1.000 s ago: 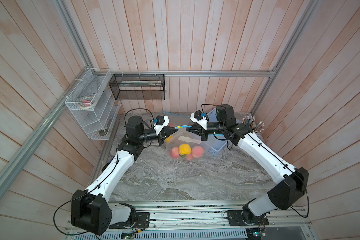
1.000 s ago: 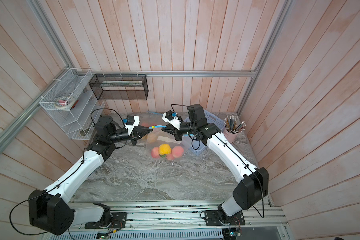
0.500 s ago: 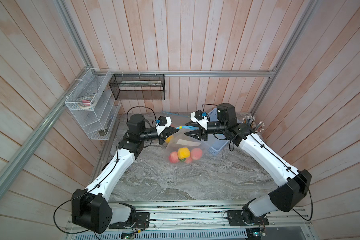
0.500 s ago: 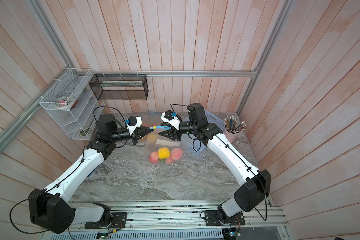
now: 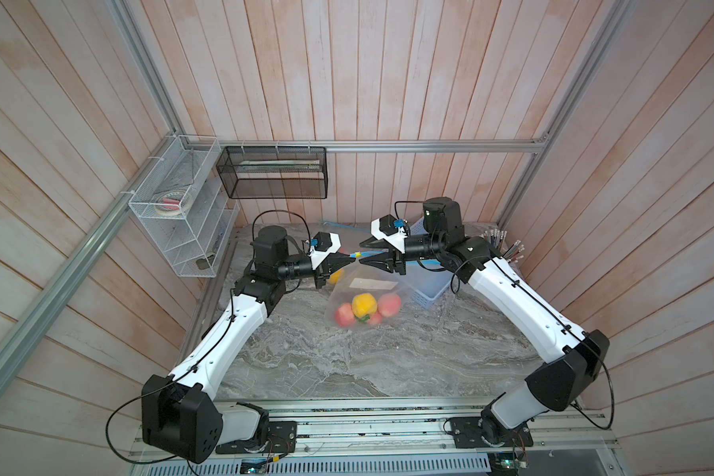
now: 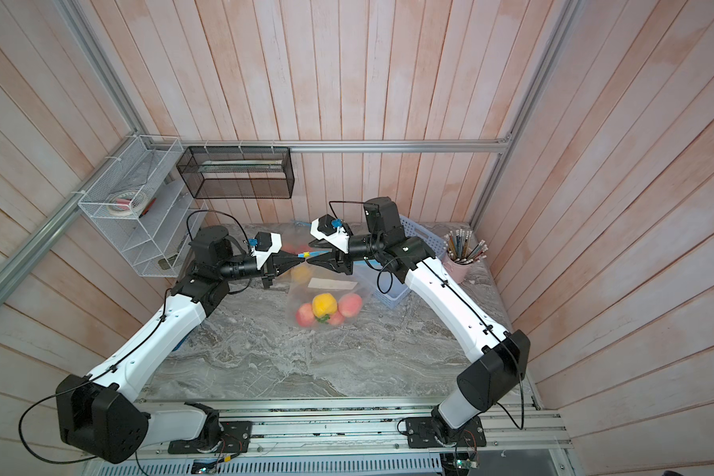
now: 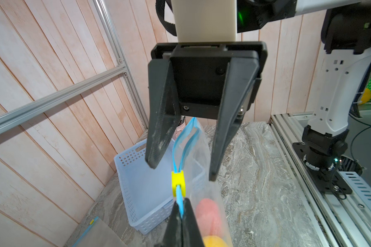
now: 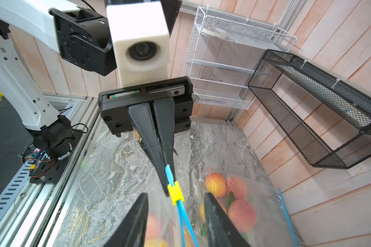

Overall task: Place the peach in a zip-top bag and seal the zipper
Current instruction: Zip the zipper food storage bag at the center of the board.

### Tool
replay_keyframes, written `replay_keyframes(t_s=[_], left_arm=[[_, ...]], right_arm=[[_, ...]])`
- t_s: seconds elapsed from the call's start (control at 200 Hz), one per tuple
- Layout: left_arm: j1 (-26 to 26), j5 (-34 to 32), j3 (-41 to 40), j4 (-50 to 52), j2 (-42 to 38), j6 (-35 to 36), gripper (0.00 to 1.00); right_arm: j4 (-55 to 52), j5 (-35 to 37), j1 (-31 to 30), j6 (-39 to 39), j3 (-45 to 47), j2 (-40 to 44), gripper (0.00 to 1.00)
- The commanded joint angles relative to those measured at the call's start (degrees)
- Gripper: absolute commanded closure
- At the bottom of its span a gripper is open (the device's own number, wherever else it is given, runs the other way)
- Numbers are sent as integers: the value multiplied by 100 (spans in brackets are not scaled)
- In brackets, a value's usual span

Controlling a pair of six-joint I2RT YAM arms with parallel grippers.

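- Right claw (image 5: 362, 260) has opened since a second ago, when it was closed on the zipper (image 7: 181, 147). Its jaws now stand about half apart, one on each side of the blue strip, and grip nothing.
- Bag (image 5: 343, 294) sags slightly lower than before, just below the middle of both top views.
- Peaches (image 5: 389, 304) lie in the bottom of the bag, pressed around a yellow pepper (image 5: 364, 304).
- Whether the bag's bottom touches the table (image 5: 347, 362) cannot be told.
- Left claw (image 5: 348, 257) is shut tight on the end of the zipper, and the bag hangs from that pinch.
- The two claws meet nearly tip to tip above the bag.
- Slider (image 7: 177, 184), yellow, sits just beside the left claw's tips.
- Past the slider, toward the right claw, the two blue tracks stand apart, so the mouth is open along most of its length.
- A white label (image 5: 365, 283) shows on the bag's side.
- Basket (image 5: 429, 288), pale blue, stands just right of the bag.
- Cup (image 6: 458, 263) of pencils stands right of the basket, against the right wall.
- A second bag (image 7: 99, 235) lies flat on the table, seen in the left wrist view.
- Rack (image 5: 182, 230), white wire, hangs on the left wall, at mid-left of the frame.
- Bin (image 5: 273, 173), black mesh, hangs on the back wall just right of the rack.
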State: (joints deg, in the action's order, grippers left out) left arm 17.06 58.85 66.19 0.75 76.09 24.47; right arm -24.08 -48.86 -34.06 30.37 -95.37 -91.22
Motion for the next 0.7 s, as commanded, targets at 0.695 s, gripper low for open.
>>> replay_keyframes(t_s=[0.695], left_arm=[[-42, -27, 108, 217, -145, -17, 100]], right_arm=[[-919, 280, -5, 754, -408, -166, 95]])
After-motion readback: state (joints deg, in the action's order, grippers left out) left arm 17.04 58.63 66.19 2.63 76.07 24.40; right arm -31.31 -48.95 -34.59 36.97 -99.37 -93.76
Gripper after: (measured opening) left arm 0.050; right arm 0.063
